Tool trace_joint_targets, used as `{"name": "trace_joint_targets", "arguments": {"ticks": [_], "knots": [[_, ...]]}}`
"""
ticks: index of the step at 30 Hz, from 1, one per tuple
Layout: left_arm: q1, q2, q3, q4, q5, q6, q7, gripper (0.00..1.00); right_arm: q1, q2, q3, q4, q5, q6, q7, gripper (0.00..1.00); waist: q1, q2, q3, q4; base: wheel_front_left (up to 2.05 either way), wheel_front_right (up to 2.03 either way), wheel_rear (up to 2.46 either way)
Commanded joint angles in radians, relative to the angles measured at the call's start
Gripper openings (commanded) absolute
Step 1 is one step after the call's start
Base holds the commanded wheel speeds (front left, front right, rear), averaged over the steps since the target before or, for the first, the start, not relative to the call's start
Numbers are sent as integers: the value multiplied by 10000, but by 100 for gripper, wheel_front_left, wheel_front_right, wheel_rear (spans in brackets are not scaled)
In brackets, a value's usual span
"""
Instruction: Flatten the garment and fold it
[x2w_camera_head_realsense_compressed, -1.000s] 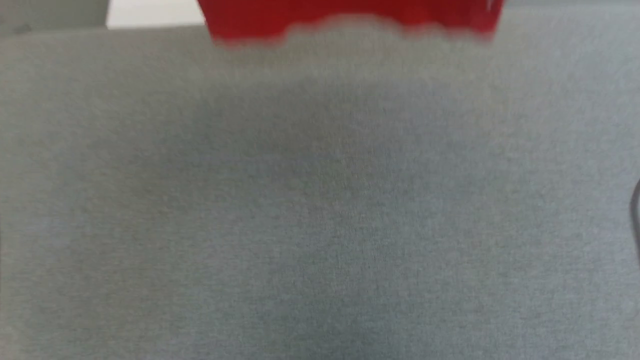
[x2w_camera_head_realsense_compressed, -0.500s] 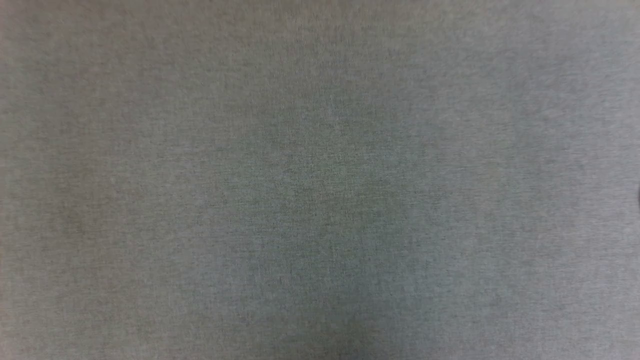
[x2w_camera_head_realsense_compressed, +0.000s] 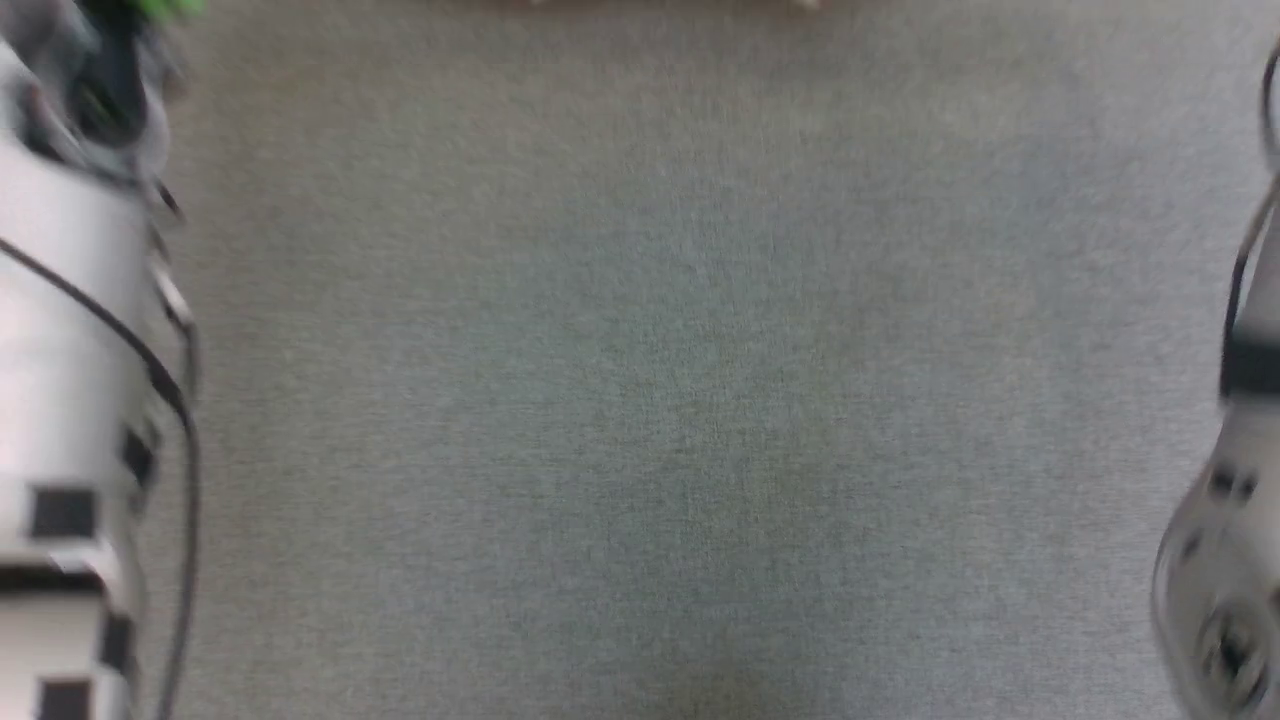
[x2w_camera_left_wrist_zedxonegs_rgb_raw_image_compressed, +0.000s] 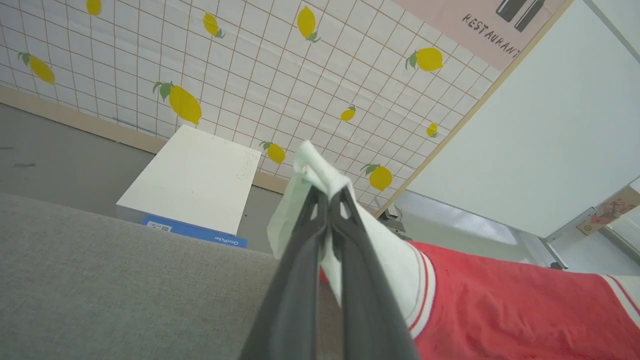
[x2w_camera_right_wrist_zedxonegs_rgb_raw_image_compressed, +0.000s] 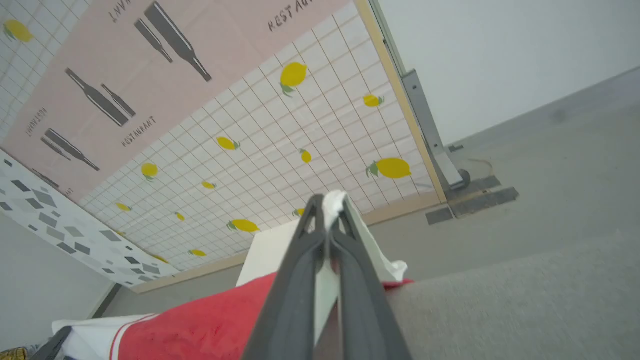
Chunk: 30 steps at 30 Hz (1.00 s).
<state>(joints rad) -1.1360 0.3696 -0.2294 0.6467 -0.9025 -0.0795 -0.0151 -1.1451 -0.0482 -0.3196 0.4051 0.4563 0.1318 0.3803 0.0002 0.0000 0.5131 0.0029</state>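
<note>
Garment (x2w_camera_left_wrist_zedxonegs_rgb_raw_image_compressed: 500, 310) body cut off by frame, L tool (x2w_camera_left_wrist_zedxonegs_rgb_raw_image_compressed: 329, 192), R tool (x2w_camera_right_wrist_zedxonegs_rgb_raw_image_compressed: 330, 204) each clenched on sleeve (x2w_camera_left_wrist_zedxonegs_rgb_raw_image_compressed: 392, 257)

Left claw (x2w_camera_left_wrist_zedxonegs_rgb_raw_image_compressed: 327, 192) pinched tight on white sleeve of garment (x2w_camera_left_wrist_zedxonegs_rgb_raw_image_compressed: 500, 310). Right claw (x2w_camera_right_wrist_zedxonegs_rgb_raw_image_compressed: 327, 202) fingers pressed together on white fabric of same garment. Pale left forearm (x2w_camera_head_realsense_compressed: 70, 400) and right forearm (x2w_camera_head_realsense_compressed: 1235, 540) blurred at head-view edges.

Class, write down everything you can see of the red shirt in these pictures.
The shirt is red knit with white short sleeves edged in red-and-white striped trim. It is stretched between two grippers: the left gripper is shut on one white sleeve, the right gripper on white cloth at the other end. Whether it touches the gray table is unclear.
</note>
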Motion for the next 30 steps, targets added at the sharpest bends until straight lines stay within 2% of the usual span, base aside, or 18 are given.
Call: {"name": "trace_joint_targets", "arguments": {"ticks": [1, 6, 12, 17, 24, 27, 28, 30], "knots": [[682, -76, -54, -124, -55, -87, -153, 0, 855, -20, 31, -483, 232, -11, 126, 0, -2, 0, -1592, 472, 0, 0, 0], [3034, -293, -306, -873, -177, -36, -322, 0, 3913, -20, -152, -2379, 1074, -11, 665, 0, -2, 0, -2771, 588, 0, 0, 0], [6160, -384, -297, -2377, -493, 635, -401, 0, 7604, -20, -661, -4274, 1753, -11, 1239, 0, -2, 0, -3806, 645, 0, 0, 0], [8657, -283, -201, -3922, -787, 1467, -195, 0, 10137, -20, -1037, -5422, 2136, -11, 1520, 0, -2, 0, -4330, 640, 0, 0, 0], [11408, 11, 49, -5871, -1105, 2752, 246, 0, 12279, -20, -1245, -6444, 2280, -11, 2129, 0, -2, 0, -4763, 531, 0, 0, 0], [12237, 447, -123, -6532, -606, 3480, 481, 0, 12905, -21, -1088, -7215, 1353, -11, 2748, 0, -2, 0, -4831, 480, 0, 0, 0], [12432, 753, -402, -6624, -173, 3711, 667, 0, 13068, -54, -938, -7501, 883, -11, 3014, 0, -2, 0, -4837, 463, 0, 0, 0], [12592, 976, -799, -6733, 235, 3995, 995, 0, 13257, -140, -614, -7842, 127, -11, 3485, 0, -2, 0, -4829, 444, 0, 0, 0]]}}
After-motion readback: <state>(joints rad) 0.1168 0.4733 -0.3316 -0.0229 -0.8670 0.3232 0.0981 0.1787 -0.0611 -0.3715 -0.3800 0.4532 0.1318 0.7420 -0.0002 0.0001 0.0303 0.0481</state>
